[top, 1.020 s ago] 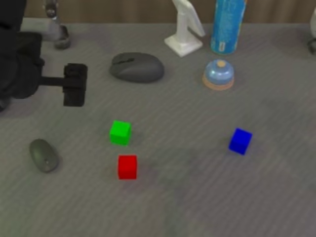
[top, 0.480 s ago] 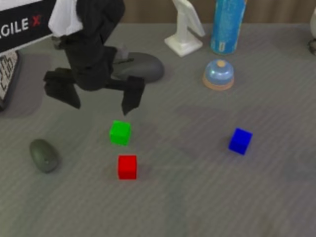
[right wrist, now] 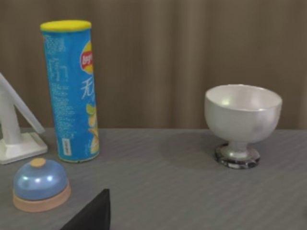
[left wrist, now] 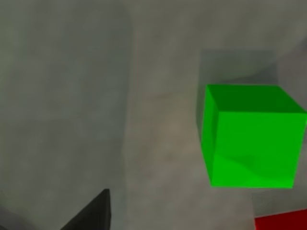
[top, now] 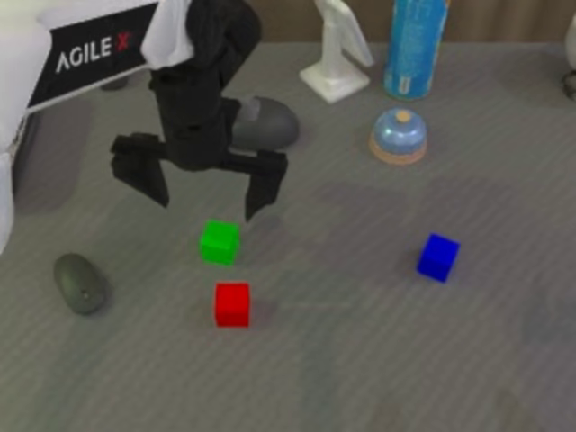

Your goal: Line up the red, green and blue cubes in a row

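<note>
The green cube (top: 219, 242) sits left of the table's middle, with the red cube (top: 232, 304) just in front of it. The blue cube (top: 438, 257) lies apart at the right. My left gripper (top: 207, 207) hovers open just behind the green cube, its fingers spread wider than the cube. In the left wrist view the green cube (left wrist: 252, 136) looms large, a corner of the red cube (left wrist: 283, 224) shows, and one dark finger (left wrist: 93, 215) is seen. My right gripper (right wrist: 136, 225) is parked out of the top view, open, with one finger (right wrist: 93, 215) showing.
A dark mouse (top: 265, 121) lies partly under the left arm. A smaller grey mouse (top: 81, 283) is at the front left. At the back stand a blue-domed bell (top: 398, 135), a blue can (top: 414, 45) and a white stand (top: 337, 54). A white goblet (right wrist: 242, 120) stands far right.
My left arm has swung in from the left edge toward the middle and come down with its gripper behind the green cube. The cubes have not moved.
</note>
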{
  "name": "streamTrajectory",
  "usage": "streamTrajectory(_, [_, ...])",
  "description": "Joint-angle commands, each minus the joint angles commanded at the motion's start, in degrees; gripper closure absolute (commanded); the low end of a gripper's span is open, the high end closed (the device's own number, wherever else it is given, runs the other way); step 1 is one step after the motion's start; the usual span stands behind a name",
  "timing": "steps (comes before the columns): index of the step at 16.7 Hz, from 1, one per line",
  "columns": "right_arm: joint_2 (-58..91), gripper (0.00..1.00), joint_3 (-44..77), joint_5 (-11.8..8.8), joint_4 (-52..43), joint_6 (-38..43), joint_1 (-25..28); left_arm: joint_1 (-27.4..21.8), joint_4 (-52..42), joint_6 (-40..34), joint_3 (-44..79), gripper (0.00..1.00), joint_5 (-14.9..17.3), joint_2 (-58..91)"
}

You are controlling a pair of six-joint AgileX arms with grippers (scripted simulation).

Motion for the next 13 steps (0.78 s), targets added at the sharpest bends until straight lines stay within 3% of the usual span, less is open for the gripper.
streamTrajectory(5, [0.0, 0.0, 0.0, 0.0, 0.0, 0.0, 0.0, 0.15, 0.91, 0.06, -0.44, 0.0, 0.01, 0.59])
streamTrajectory(13, [0.0, 0.0, 0.0, 0.0, 0.0, 0.0, 0.0, 0.08, 14.78, 0.14, -9.15, 0.0, 0.06, 5.59])
